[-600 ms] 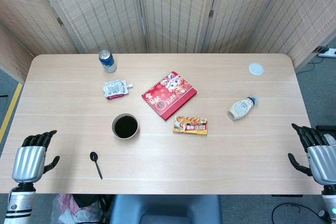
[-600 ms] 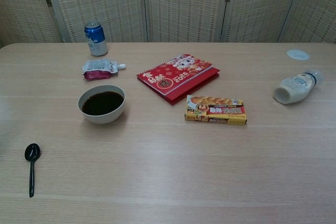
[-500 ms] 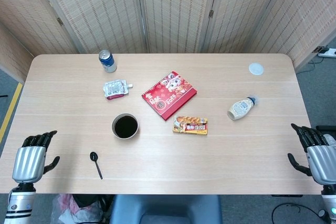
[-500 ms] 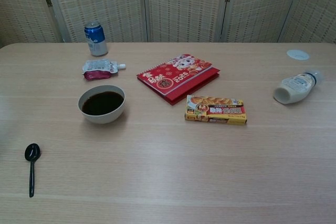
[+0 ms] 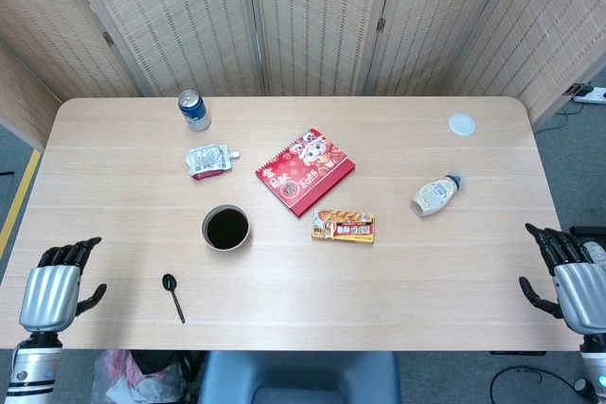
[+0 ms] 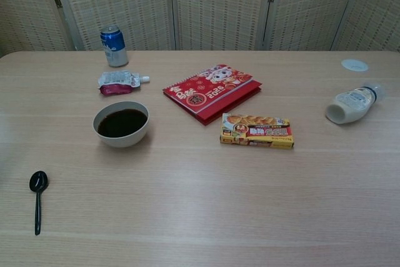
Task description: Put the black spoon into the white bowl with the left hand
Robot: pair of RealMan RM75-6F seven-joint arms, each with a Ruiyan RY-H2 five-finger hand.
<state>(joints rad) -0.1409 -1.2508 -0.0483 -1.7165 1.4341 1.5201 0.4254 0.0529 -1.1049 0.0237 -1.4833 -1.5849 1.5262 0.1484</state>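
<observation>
While both our hands hover over the table's side edges, nothing is held; red booklet (image 5: pixel 305 170) mid-table; our left hand (image 5: pixel 49 292) empty, fingers spread, well left of the spoon; our right hand (image 5: pixel 576 279) likewise spread; white bowl (image 5: pixel 226 228) holds dark liquid; black spoon (image 5: pixel 173 296) flat near the front edge, just front-left of the bowl, apart from it

Landmark: white bowl (image 5: pixel 226 228), holding dark liquid. Bare tabletop (image 5: pixel 123 234) on its left and near sides, out to the black spoon (image 5: pixel 172 295) near the front edge; nothing between spoon and bowl. Behind the bowl: pouch (image 5: pixel 209 161), then blue can (image 5: pixel 194 110). To its right: red booklet (image 5: pixel 305 171), yellow box (image 5: pixel 344 226). Bottle (image 5: pixel 435 195) well apart, far right.
</observation>
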